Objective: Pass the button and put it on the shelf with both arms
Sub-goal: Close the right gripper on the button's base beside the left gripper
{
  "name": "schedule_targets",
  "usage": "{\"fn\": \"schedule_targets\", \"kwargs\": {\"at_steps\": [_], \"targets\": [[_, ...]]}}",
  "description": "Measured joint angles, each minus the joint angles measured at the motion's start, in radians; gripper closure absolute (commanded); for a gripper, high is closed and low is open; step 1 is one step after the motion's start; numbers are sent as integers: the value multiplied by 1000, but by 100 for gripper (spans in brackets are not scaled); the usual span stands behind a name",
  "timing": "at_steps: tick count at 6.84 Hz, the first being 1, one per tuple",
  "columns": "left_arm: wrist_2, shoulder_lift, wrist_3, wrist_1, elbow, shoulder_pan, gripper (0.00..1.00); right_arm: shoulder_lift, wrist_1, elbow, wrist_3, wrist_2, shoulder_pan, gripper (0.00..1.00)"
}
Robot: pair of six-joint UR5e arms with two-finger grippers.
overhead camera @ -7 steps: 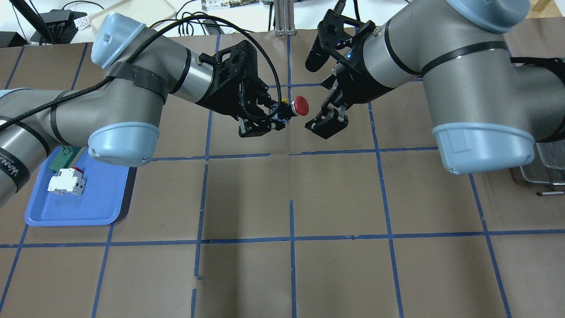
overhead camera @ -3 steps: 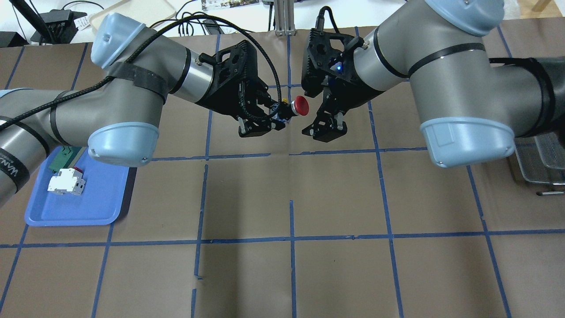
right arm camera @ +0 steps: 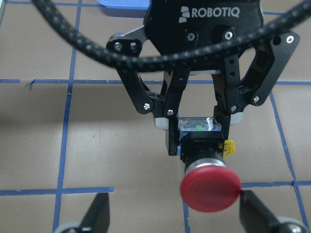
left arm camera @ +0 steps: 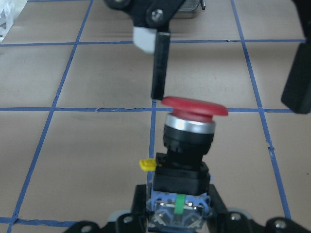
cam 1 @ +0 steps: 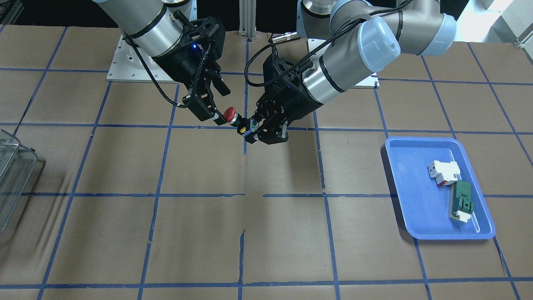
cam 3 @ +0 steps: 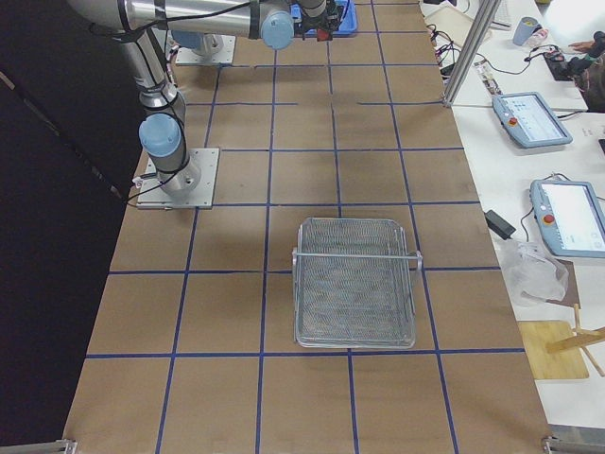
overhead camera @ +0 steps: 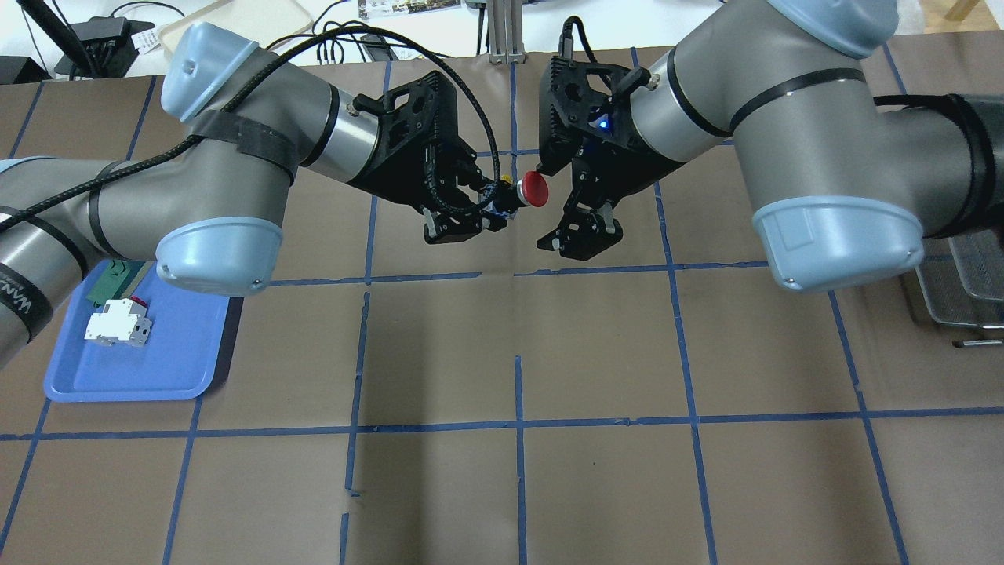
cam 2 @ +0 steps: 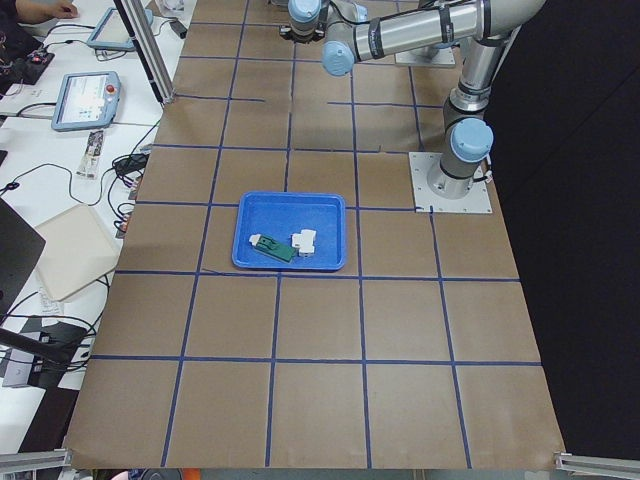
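Note:
The button [overhead camera: 536,188] has a red cap, a black body and a blue-and-yellow rear block. It is held in the air above the table's middle. My left gripper [overhead camera: 488,202] is shut on the rear block, with the cap pointing at the right gripper; it also shows in the front-facing view [cam 1: 252,130]. My right gripper [overhead camera: 553,200] is open. In the right wrist view the cap [right arm camera: 210,191] lies between its two fingertips without touching them. The left wrist view shows one right finger [left arm camera: 160,63] just left of the cap [left arm camera: 194,108].
A blue tray [overhead camera: 157,377] at the robot's left holds a white-and-red block [overhead camera: 118,323] and a green-and-white flat part [cam 1: 461,202]. A wire mesh basket [cam 3: 354,284] stands at the robot's right, partly in the overhead view [overhead camera: 969,290]. Brown paper with blue tape lines covers the table.
My right gripper has moved left toward the button, and its open fingers now stand on either side of the red cap. The left gripper and the button have not moved.

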Motion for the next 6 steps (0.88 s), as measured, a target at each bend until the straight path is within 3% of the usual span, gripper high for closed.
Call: {"fn": "schedule_targets", "kwargs": {"at_steps": [6], "targets": [[0, -1, 1, 0, 0, 0, 100, 65, 34, -89, 19, 5, -4, 0]]}}
